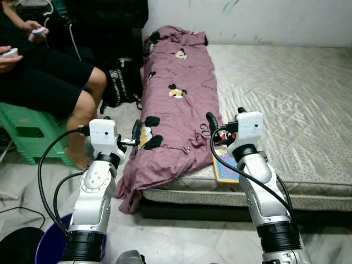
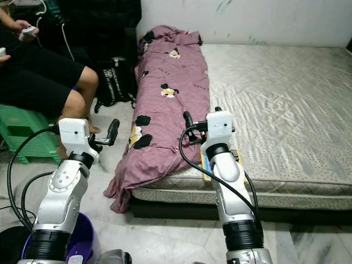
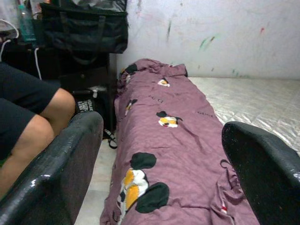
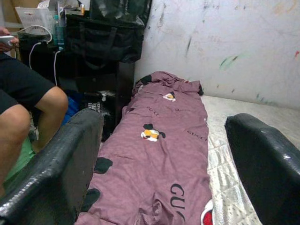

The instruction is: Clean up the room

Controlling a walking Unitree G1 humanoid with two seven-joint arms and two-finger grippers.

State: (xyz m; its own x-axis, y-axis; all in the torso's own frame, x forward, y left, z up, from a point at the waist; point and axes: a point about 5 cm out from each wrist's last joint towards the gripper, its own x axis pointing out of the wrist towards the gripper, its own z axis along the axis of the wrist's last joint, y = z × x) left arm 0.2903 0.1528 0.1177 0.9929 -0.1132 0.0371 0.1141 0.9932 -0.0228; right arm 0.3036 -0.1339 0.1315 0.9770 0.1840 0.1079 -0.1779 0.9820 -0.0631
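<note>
At the foot of a bare mattress (image 1: 286, 93), the robot faces a purple quilt (image 1: 176, 99) lying lengthwise along the bed's left edge, its lower corner spilling toward the floor. Both arms are raised: the left gripper (image 1: 136, 135) and right gripper (image 1: 212, 124) hover just short of the quilt's near end, jaws spread wide and empty. A colourful book (image 1: 224, 165) lies beside the quilt; a seated person (image 1: 49, 71) watches. The approach appears under way; next comes reaching in to pinch the fabric's near edge.
</note>
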